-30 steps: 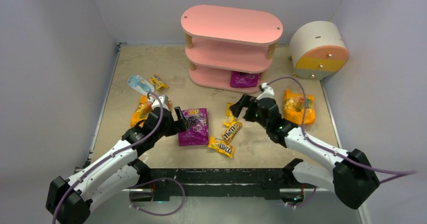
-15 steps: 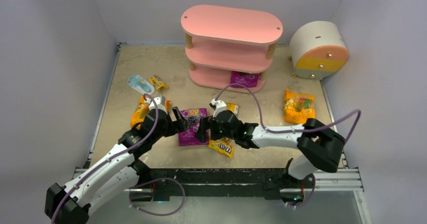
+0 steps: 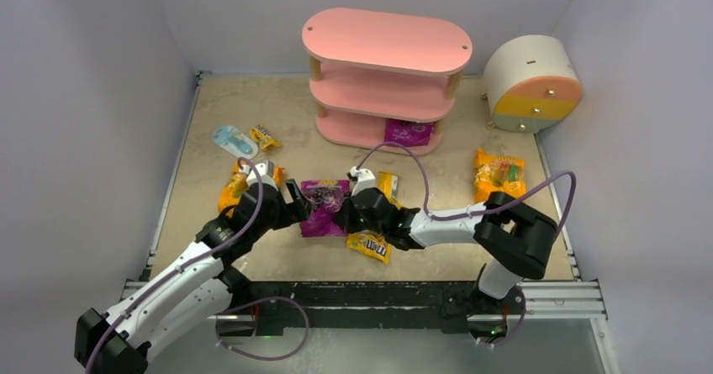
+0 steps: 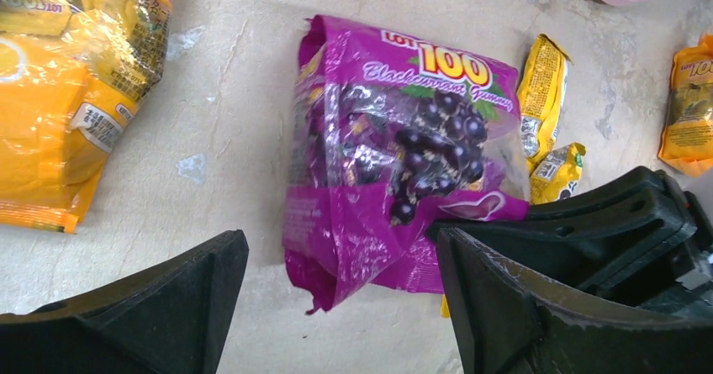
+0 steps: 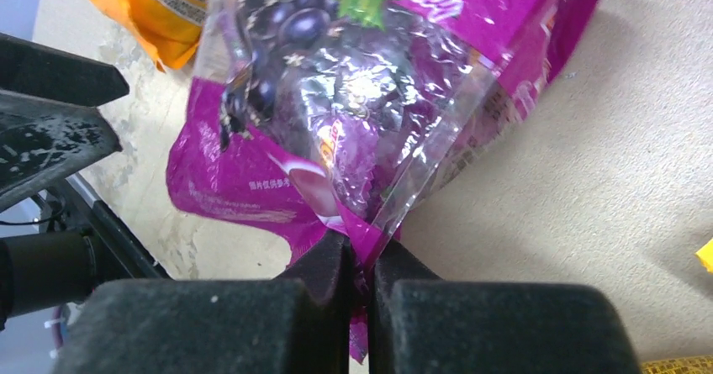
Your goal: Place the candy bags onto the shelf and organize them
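Observation:
A purple candy bag (image 3: pixel 324 206) marked "100" lies on the table between both grippers. My right gripper (image 3: pixel 343 215) is shut on the bag's near right edge, and the foil is pinched between its fingers (image 5: pixel 360 252). That edge of the purple bag (image 5: pixel 353 97) is bunched and raised. My left gripper (image 3: pixel 294 205) hangs open just left of the bag, its jaws (image 4: pixel 336 248) straddling the lower end of the purple bag (image 4: pixel 404 147) without touching it. The pink shelf (image 3: pixel 387 42) stands at the back, with a second purple bag (image 3: pixel 409 132) on its bottom tier.
Orange bags lie at the left (image 3: pixel 234 187) and at the right (image 3: pixel 499 178). Yellow packets (image 3: pixel 370 245) (image 3: pixel 388 182) sit by the right arm, another (image 3: pixel 264 136) beside a light-blue item (image 3: pixel 234 141). A round cream drawer unit (image 3: pixel 534 84) stands back right.
My right arm swung left from near the shelf to the purple bag and shut on its edge, bunching the bag. The left gripper stayed open and barely moved.

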